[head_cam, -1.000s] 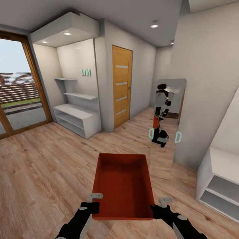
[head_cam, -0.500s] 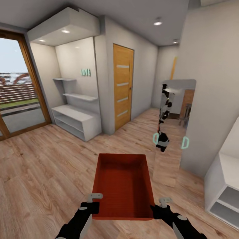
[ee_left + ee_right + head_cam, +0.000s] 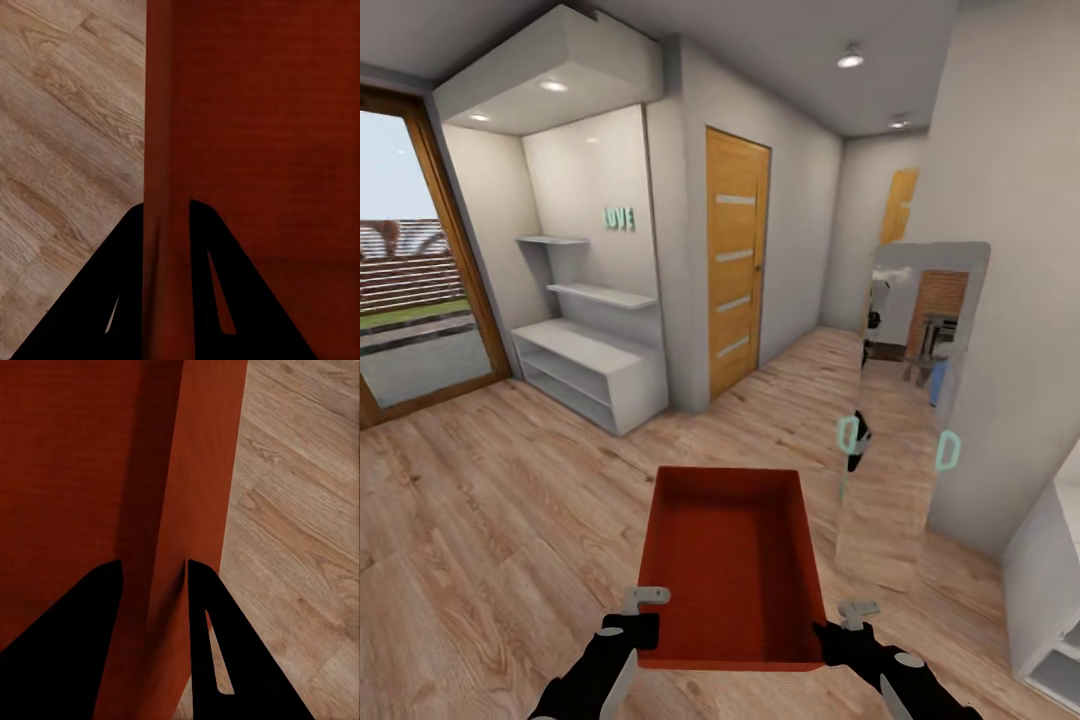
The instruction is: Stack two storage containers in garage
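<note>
The container (image 3: 732, 560) has thin, matt orange-red walls with a faint fine grain. The floor (image 3: 490, 520) is pale wood plank, lightly glossy. The door (image 3: 737, 260) is warm varnished wood. The shelves (image 3: 585, 360) are smooth matt white. The grippers' fingers (image 3: 214, 300) look matt black.

White shelf unit (image 3: 585, 365) left; wooden door (image 3: 736, 260) centre; mirror (image 3: 905, 400) right; glass door (image 3: 410, 300).

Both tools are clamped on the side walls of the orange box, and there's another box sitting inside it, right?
Not quite. Both tools, left and right, do clamp the orange box by its side walls, but the head view shows it empty.
</note>
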Controlling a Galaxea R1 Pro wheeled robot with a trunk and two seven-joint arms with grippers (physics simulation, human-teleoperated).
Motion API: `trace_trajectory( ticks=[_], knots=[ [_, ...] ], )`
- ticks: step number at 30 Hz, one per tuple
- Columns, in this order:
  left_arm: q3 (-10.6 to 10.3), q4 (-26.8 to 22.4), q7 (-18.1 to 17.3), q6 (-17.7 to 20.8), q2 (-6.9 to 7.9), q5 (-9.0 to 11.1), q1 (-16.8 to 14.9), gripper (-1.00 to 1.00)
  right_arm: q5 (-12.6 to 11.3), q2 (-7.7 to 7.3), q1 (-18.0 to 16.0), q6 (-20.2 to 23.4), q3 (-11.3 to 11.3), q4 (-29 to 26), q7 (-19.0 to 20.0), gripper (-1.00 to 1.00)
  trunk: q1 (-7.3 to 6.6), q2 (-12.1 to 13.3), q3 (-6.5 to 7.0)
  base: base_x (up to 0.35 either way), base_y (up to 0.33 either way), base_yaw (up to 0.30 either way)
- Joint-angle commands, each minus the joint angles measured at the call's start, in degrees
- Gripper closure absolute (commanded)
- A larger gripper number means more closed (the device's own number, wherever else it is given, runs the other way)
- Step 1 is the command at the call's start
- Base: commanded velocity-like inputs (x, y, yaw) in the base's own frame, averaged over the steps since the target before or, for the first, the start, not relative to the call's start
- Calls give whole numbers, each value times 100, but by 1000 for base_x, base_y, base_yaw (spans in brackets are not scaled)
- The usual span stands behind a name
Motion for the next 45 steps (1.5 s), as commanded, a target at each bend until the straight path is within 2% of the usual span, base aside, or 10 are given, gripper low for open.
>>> trace_trajectory(
  ticks=[1, 16, 45],
  knots=[
    [296, -152, 15, 43, -7, -5, -8, 100, 0, -7, 2, 19, 41, -8, 2, 100, 6, -9, -11, 330, 106, 0],
    [296, -152, 15, 43, 5, -5, -8, 100, 10, -7, 2, 19, 35, -5, 2, 100, 6, -9, -11, 330, 108, 0],
    [296, -152, 15, 43, 5, -7, -8, 100, 19, -7, 2, 19, 35, -5, 2, 100, 6, -9, -11, 330, 42, 0]
  ],
)
